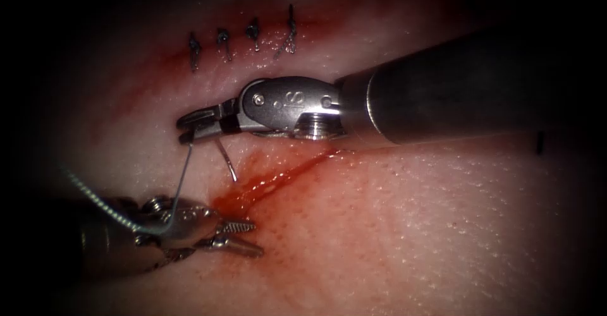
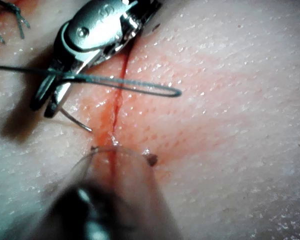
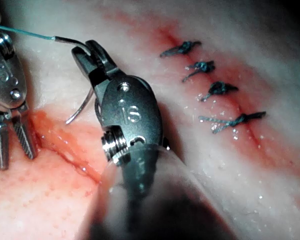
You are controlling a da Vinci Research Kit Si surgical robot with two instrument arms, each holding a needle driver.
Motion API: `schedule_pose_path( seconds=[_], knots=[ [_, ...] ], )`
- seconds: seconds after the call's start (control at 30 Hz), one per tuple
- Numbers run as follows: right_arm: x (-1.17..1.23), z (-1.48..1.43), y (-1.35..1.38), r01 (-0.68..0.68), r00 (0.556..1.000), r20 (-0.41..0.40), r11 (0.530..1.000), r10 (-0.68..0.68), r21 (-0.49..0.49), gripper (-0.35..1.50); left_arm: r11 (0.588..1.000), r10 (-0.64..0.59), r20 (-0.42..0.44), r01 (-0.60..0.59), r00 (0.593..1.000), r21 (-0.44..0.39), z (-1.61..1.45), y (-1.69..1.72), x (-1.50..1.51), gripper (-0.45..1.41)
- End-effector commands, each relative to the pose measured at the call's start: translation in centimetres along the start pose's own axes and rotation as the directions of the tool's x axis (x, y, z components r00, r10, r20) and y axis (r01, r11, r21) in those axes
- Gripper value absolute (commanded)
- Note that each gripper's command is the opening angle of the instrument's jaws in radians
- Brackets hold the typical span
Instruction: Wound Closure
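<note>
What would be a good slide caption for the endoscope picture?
Right tool holds the curved needle above the tissue, near the open cut; left tool open, holding nothing.

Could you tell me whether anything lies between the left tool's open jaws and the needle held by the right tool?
Nothing visible does. The right tool grips the needle clear of the tissue; the left tool holds nothing, though thread drapes over its wrist.

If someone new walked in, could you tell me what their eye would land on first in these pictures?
Probably the right tool, shut on the curved needle near its thread end, the tip hanging free above the tissue. Next, the open cut with red fluid, the left tool open beside it, and four finished stitches beyond.
</note>
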Motion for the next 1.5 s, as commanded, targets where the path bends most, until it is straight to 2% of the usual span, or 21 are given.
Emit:
schedule_pose_path(
  seconds=[0.03, 0.23, 0.4, 0.6, 0.93, 1.1, 1.2, 1.27, 1.33, 1.37, 1.5],
  knots=[
    [-0.04, 0.11, -0.01, -0.037, 0.999, 0.01, 0.999, 0.037, 0.018, -0.35, 1.0, -0.002, 0.015, 0.002, 1.0, 0.0, 0.05, 0.01, -0.05, 0.3],
    [-0.17, 0.15, 0.0, -0.289, 0.952, 0.122, 0.956, 0.28, 0.059, -0.35, 1.0, 0.005, 0.065, -0.006, 0.998, 0.006, -0.04, -0.01, -0.18, 0.1],
    [-0.22, 0.15, -0.01, -0.298, 0.947, 0.157, 0.95, 0.281, 0.095, -0.35, 1.0, 0.009, 0.082, -0.008, 0.997, -0.004, -0.07, 0.06, -0.26, 0.04],
    [-0.2, 0.16, -0.08, -0.274, 0.952, 0.177, 0.952, 0.248, 0.139, -0.35, 1.0, 0.01, 0.107, -0.008, 0.994, -0.022, -0.14, 0.08, -0.33, 0.1],
    [-0.2, 0.2, -0.16, -0.26, 0.957, 0.182, 0.948, 0.228, 0.183, -0.35, 1.0, 0.019, 0.121, -0.016, 0.992, -0.027, -0.15, 0.05, -0.34, 0.1],
    [-0.22, 0.2, -0.23, -0.317, 0.942, 0.182, 0.926, 0.282, 0.206, -0.35, 0.999, 0.027, 0.125, -0.024, 0.992, -0.028, -0.16, 0.05, -0.35, 0.09],
    [-0.23, 0.2, -0.28, -0.375, 0.923, 0.177, 0.901, 0.342, 0.218, -0.35, 0.999, 0.034, 0.129, -0.031, 0.991, -0.031, -0.17, 0.05, -0.36, 0.09],
    [-0.24, 0.21, -0.3, -0.453, 0.89, 0.174, 0.863, 0.422, 0.223, -0.35, 0.999, 0.039, 0.13, -0.035, 0.991, -0.031, -0.17, 0.04, -0.37, 0.09],
    [-0.25, 0.22, -0.32, -0.571, 0.821, 0.178, 0.791, 0.543, 0.221, -0.35, 0.999, 0.042, 0.129, -0.039, 0.991, -0.03, -0.17, 0.04, -0.37, 0.09],
    [-0.27, 0.22, -0.34, -0.597, 0.802, 0.178, 0.768, 0.57, 0.23, -0.35, 0.999, 0.044, 0.13, -0.04, 0.991, -0.031, -0.17, 0.04, -0.37, 0.09],
    [-0.31, 0.23, -0.41, -0.628, 0.778, 0.179, 0.735, 0.602, 0.255, -0.35, 0.999, 0.047, 0.132, -0.044, 0.99, -0.033, -0.17, 0.04, -0.37, 0.09]
  ],
)
